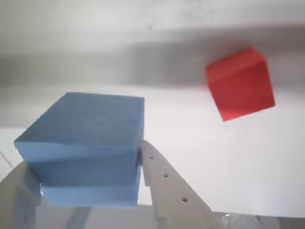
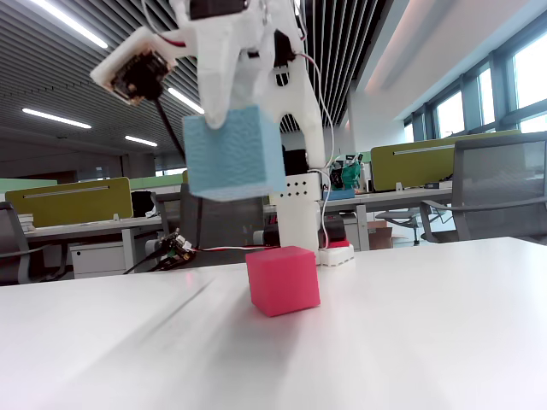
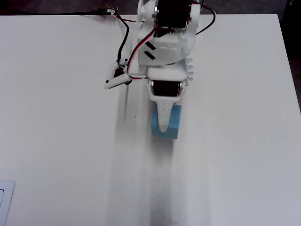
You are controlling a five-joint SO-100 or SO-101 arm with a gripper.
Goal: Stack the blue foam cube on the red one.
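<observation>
My white gripper (image 2: pixel 244 141) clamps the light blue pitted foam cube (image 2: pixel 232 154) aloft at 11 o'clock of the pinkish-red matte foam cube (image 2: pixel 283 279).

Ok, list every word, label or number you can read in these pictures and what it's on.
None can be read.
The blue cube, the red cube and the gripper carry no print.
The arm shows only black stripes, no letters.
The background desks are too blurred for any labels.

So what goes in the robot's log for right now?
gripper: shut on light blue foam cube | cube: lifted | pinkish-red foam cube: on table, bare
</observation>
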